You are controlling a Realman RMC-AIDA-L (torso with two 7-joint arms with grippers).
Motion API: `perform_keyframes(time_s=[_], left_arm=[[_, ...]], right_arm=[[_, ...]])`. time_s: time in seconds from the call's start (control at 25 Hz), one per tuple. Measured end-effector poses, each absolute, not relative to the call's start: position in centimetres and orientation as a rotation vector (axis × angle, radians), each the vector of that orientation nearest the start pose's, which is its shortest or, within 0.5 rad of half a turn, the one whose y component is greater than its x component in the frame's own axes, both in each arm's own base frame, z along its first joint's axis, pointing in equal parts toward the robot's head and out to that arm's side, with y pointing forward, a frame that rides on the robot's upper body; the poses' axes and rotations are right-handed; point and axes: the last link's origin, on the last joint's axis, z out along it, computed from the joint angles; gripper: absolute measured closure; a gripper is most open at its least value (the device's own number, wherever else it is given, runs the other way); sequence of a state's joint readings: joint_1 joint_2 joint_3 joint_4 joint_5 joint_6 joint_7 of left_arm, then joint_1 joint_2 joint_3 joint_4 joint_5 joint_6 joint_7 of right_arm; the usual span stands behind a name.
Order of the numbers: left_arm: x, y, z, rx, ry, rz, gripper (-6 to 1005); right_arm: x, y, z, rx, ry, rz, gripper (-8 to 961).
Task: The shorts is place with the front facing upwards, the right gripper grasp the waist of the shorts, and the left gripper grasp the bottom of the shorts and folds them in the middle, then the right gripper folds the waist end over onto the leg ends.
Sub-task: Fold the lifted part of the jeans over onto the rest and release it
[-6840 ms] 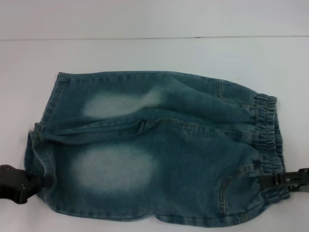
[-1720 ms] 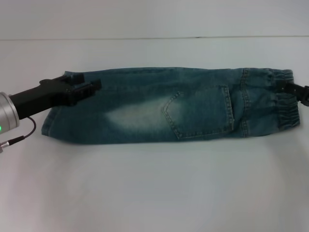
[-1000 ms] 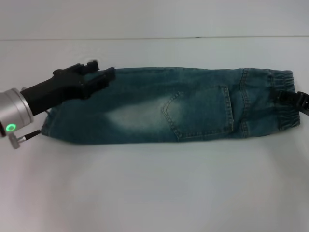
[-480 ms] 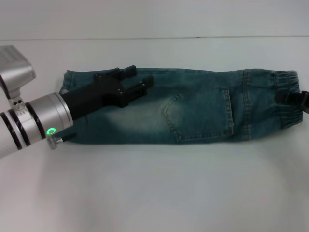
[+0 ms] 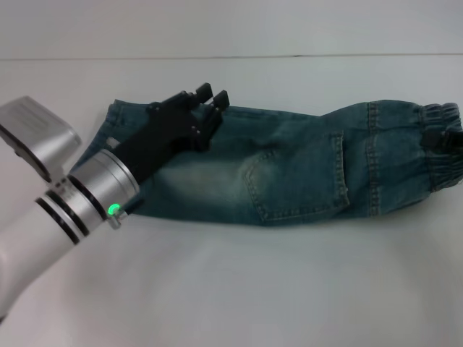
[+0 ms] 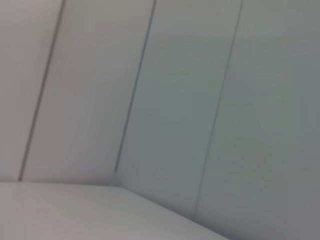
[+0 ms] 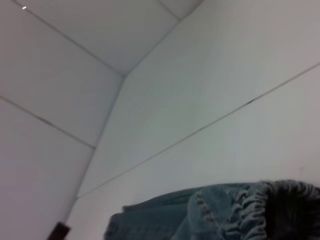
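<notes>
The blue denim shorts [image 5: 239,166] lie on the white table, folded lengthwise into a long strip with a back pocket [image 5: 296,177] facing up. Their elastic waist [image 5: 441,119] is at the right, the leg ends [image 5: 119,123] at the left. My right gripper [image 5: 440,137] is shut on the waist, which is raised a little so that the cloth arches beside it. The waistband [image 7: 240,215] also shows in the right wrist view. My left gripper [image 5: 211,94] hovers open over the leg half, holding nothing. The left wrist view shows only wall panels and a strip of the white table.
The white table [image 5: 253,289] stretches in front of the shorts, and its back edge [image 5: 289,56] meets a pale wall. My left arm's silver wrist [image 5: 79,195] slants across the near left side, above the leg ends.
My left arm has swung up and tilted steeply, its gripper moving toward the far edge of the shorts. The waist end has lifted and the cloth beside it has bulged.
</notes>
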State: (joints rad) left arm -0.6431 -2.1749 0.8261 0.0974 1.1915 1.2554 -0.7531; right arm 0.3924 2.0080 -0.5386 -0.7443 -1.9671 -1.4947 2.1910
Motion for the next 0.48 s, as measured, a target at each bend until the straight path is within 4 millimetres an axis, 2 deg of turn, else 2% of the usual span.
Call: perform_keyframes(time_s=[0.28,0.48], left_arm=[[-21.4,33.8,-11.7,-2.189,-0.516,-0.943,732],[-21.0,33.0,-13.1,-2.165,-0.460,-0.855,903]], right_arm=[[31.0,30.8,8.0,-2.103,1.746,0.973,834],[29.5,30.4,8.7,-2.162,1.761,1.085,834]])
